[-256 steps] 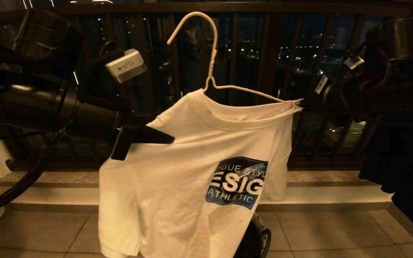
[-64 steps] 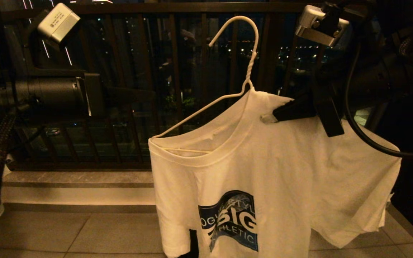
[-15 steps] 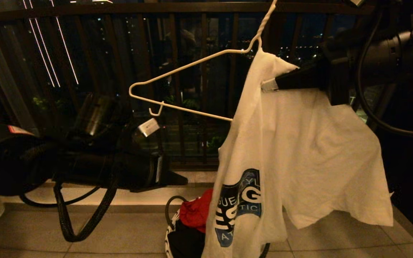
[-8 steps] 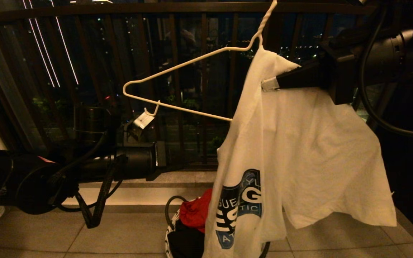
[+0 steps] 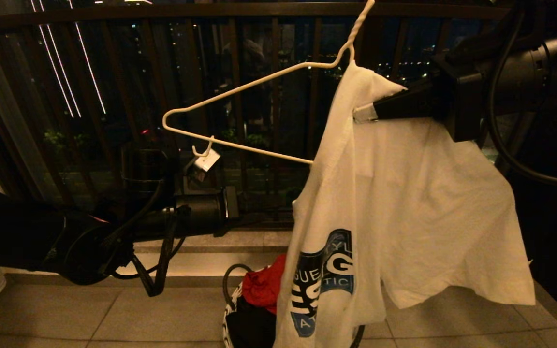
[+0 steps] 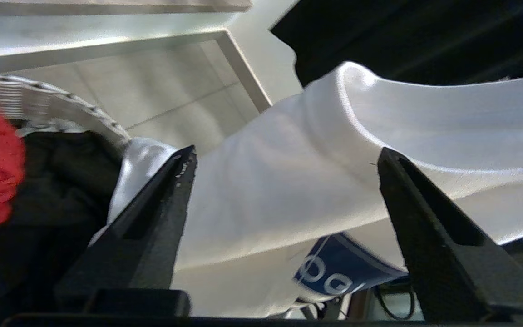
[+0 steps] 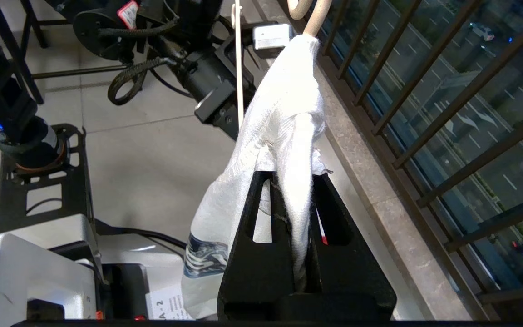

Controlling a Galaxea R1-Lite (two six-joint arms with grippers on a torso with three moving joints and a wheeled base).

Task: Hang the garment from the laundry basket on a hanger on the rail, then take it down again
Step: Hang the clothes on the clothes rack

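Your right gripper (image 7: 295, 181) has its fingers (image 7: 248, 218) pinched tight on the garment (image 5: 404, 203), which droops from the hanger (image 5: 240, 94) just beyond them, its hem over the laundry basket (image 6: 61, 113). Your left gripper (image 6: 284, 159) has its fingers spread wide, empty, the shirt hanging just past their tips.

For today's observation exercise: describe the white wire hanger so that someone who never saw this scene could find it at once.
Look at the dark brown railing across the back. In front of it hangs the hanger, thin white wire with a twisted neck. Its left arm is bare; the white T-shirt hangs bunched on its right side.
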